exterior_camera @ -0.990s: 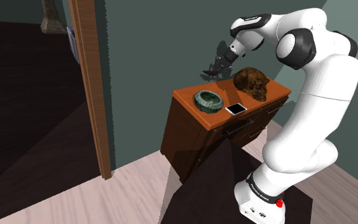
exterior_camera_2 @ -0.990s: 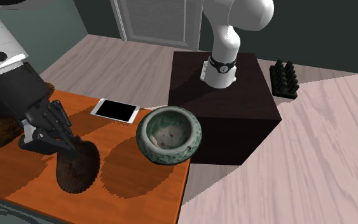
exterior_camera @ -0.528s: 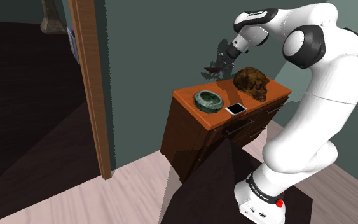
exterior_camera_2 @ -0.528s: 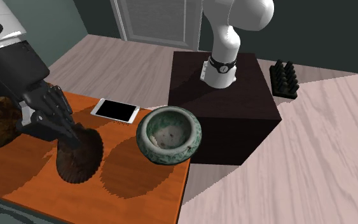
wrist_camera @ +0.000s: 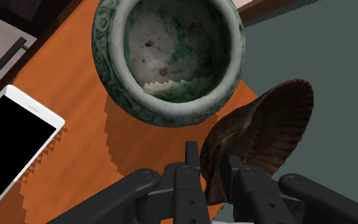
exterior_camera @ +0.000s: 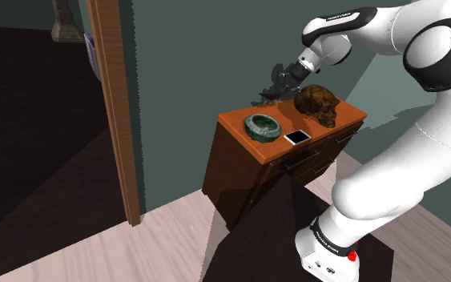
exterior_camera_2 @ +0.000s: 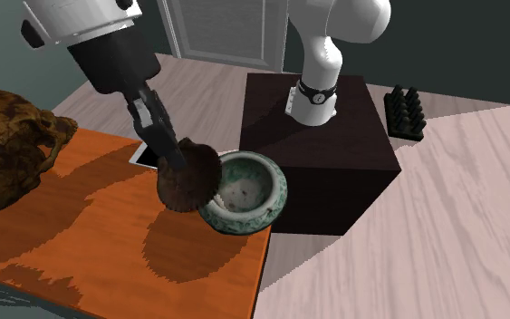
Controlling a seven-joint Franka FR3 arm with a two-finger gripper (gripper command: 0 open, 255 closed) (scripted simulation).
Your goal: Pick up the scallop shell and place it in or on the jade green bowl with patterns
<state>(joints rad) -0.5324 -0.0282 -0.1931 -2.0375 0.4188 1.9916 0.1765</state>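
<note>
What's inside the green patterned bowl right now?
Nothing: the green patterned bowl shows a bare speckled floor. The dark brown scallop shell, clasped by the gripper, hides none of it.

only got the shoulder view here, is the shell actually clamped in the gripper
Observer: Yes. In the wrist view the gripper is shut on the dark brown scallop shell at its narrow end.
Operator: over the bowl yet
Observer: Not yet. The wrist view puts the shell beside the green patterned bowl, outside its rim.
Operator: clear of the top
Observer: Yes. In the second exterior view its shadow lies on the orange tabletop, apart from the shell.
</note>
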